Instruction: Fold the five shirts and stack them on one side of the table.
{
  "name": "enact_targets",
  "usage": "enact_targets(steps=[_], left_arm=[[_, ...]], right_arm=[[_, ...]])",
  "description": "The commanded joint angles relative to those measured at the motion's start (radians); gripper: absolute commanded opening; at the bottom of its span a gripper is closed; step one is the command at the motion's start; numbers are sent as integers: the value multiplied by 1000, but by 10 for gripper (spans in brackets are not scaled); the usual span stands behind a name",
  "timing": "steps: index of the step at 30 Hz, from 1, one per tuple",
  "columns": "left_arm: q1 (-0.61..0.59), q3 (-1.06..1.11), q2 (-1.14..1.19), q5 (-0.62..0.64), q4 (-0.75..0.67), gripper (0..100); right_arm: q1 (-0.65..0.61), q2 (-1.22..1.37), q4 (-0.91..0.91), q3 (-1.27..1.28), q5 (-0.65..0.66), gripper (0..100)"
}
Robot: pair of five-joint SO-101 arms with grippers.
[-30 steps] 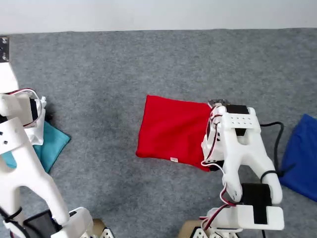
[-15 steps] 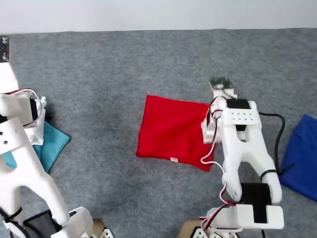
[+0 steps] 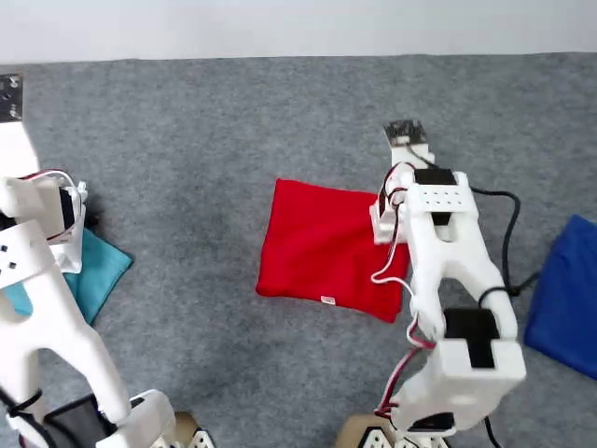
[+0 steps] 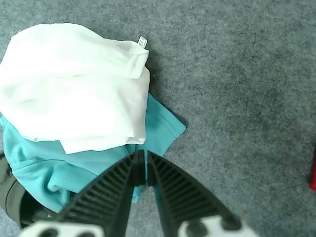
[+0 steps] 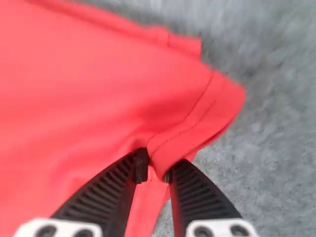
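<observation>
**Right gripper pinches the red shirt's edge; left gripper pressed shut over the pile**

High view: The red shirt (image 3: 322,250) lies folded into a rough square near the middle of the grey table (image 3: 205,140). The right arm (image 3: 438,243) reaches over the shirt's right edge and covers that side of it. A blue shirt (image 3: 564,299) lies at the table's right edge, well apart from the red one. On the far left a teal shirt (image 3: 101,271) shows from under the left arm (image 3: 42,280).

Left wrist view: A white shirt (image 4: 74,94) lies bunched on top of the teal shirt, whose corner sticks out from under it onto the grey surface. The left gripper (image 4: 146,170) hangs above the teal cloth with its two fingers pressed together and nothing between them.

Right wrist view: The right gripper (image 5: 155,170) pinches a fold of the red shirt at its hemmed edge, close to a corner. The cloth is caught between the two dark fingers and rises from them. Grey table shows just beyond the corner.
</observation>
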Motion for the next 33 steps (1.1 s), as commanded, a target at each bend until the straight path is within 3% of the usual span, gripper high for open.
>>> enact_targets(steps=[1, 10, 15, 19, 33], left_arm=[[-8, -1, -31, -9, 18, 15], [-8, -1, -31, -11, 18, 15], [-8, -1, -31, -11, 18, 15], [-8, -1, -31, -11, 18, 15], [-8, -1, -31, -11, 18, 15]], right_arm=[[65, 50, -4, -72, 14, 63], [111, 76, 186, -281, 12, 65], [62, 81, 306, -417, 12, 67], [28, 79, 340, -433, 6, 129], [31, 245, 179, -437, -23, 154]])
